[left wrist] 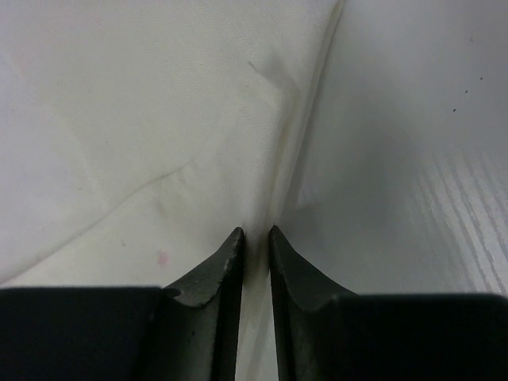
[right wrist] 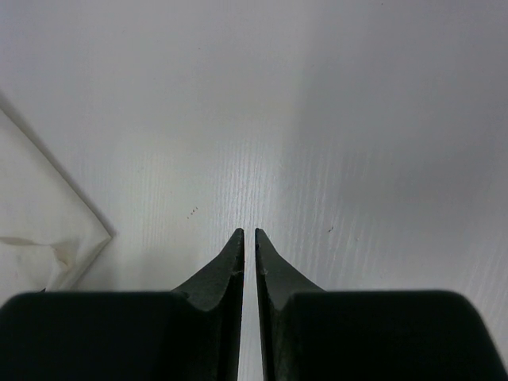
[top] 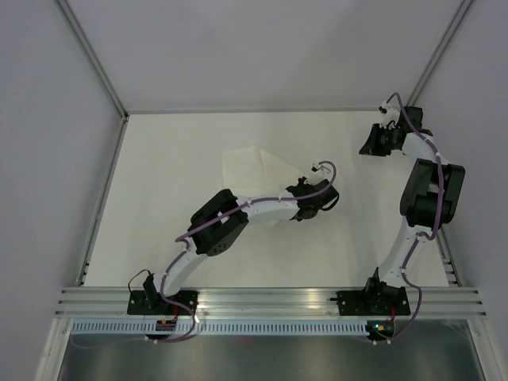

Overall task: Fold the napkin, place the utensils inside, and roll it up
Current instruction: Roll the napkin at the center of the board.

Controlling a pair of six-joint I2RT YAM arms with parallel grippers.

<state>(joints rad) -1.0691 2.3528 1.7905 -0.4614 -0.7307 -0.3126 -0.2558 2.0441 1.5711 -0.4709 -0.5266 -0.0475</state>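
The white napkin (top: 250, 167) lies crumpled on the table, left of centre, one part raised. My left gripper (top: 308, 205) is at its right edge. In the left wrist view the napkin (left wrist: 159, 119) fills the left half, and a raised fold of its edge runs down between the nearly closed jaws of the left gripper (left wrist: 255, 232), which pinch it. My right gripper (top: 371, 144) hovers at the far right of the table. In its wrist view the right gripper (right wrist: 249, 232) stands shut to a thin slit with nothing in it, and a napkin corner (right wrist: 40, 230) shows at the left. The utensils are out of view.
The off-white table (top: 175, 238) is bordered by a metal frame with grey walls on the left, back and right. An aluminium rail (top: 270, 300) with both arm bases runs along the near edge.
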